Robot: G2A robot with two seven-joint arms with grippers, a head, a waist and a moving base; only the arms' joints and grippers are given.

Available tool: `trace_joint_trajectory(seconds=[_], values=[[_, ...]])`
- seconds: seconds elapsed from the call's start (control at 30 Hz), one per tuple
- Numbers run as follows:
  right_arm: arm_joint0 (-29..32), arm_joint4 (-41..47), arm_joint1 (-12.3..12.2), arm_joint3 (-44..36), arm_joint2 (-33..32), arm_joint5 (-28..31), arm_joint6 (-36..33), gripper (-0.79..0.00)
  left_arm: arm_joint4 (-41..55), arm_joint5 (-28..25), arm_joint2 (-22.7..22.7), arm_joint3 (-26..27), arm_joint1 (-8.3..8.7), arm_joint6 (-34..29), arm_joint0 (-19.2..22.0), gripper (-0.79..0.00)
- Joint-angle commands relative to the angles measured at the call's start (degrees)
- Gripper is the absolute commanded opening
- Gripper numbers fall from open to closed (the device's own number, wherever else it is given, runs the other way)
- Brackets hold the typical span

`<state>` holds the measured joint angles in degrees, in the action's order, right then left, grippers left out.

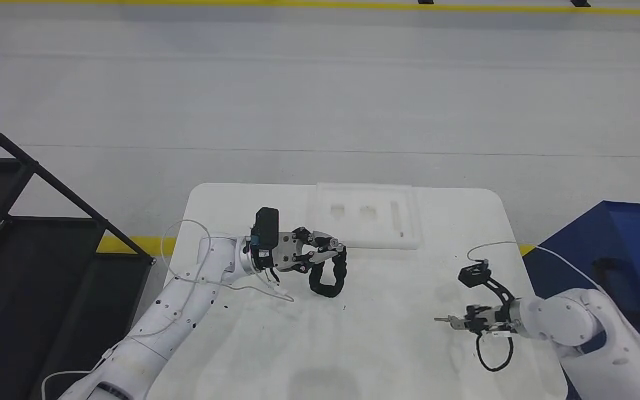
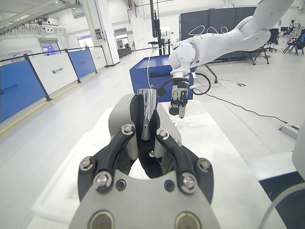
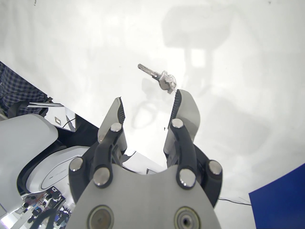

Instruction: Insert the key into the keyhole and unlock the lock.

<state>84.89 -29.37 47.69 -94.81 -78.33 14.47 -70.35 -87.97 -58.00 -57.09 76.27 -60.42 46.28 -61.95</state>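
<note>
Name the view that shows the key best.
Right wrist view: the key shows whole, blade and head, just past the open right gripper. Top view gives a tiny sliver; left wrist view a speck below that gripper.

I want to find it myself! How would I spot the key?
Start at the white table, on the side with the right gripper, its fingers apart. Just past one fingertip is the key: small, silver, thin. Its neighbour, the black-and-chrome lock, is bigger and clamped in the left gripper.

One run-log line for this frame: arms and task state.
left gripper: shut on lock | right gripper: open over key | key: on table, ungripped | step: insertion not begun
</note>
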Motion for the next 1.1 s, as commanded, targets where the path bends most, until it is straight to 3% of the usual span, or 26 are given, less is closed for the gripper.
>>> trace_joint_trajectory(seconds=[0.0, 0.73, 1.07], values=[[0.12, -1.68, -0.07, -0.19, 0.08, -0.61, 0.47, -0.388, 0.00, 0.00, 0.00, 0.00, 0.00, 0.00, 0.00, -0.785], [-2.37, -7.92, 0.44, 3.58, 4.84, -0.75, 5.04, -0.517, 0.00, 0.00, 0.00, 0.00, 0.00, 0.00, 0.00, -0.785], [-3.71, -7.62, 0.62, 5.74, 5.95, -0.13, 5.00, -0.646, 0.00, 0.00, 0.00, 0.00, 0.00, 0.00, 0.00, -0.785]])
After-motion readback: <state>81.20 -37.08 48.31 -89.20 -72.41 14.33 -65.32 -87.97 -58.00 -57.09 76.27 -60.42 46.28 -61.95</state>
